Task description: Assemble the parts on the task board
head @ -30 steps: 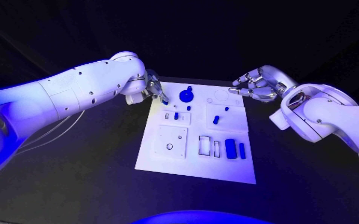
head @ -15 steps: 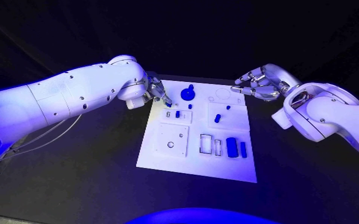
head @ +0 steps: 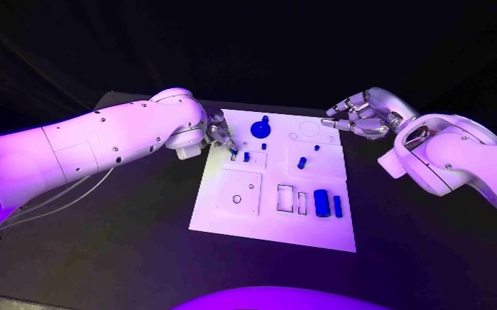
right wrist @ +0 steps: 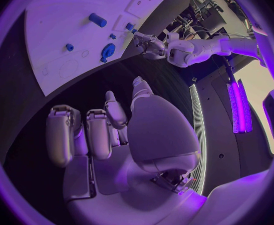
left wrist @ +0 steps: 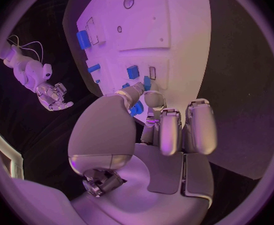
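At the far-left corner of the task board (head: 271,209), on your black desk (head: 114,252), your left hand (head: 215,129) reaches in, fingers (left wrist: 137,92) pinching a small blue part (head: 234,154) just above the board's left recessed block. Other blue parts lie on the board: a round one (head: 259,130) at the far edge, two bars (head: 327,204) near the right edge. Your right hand (head: 358,117) hovers off the board's far-right corner, fingers loosely curled, holding nothing.
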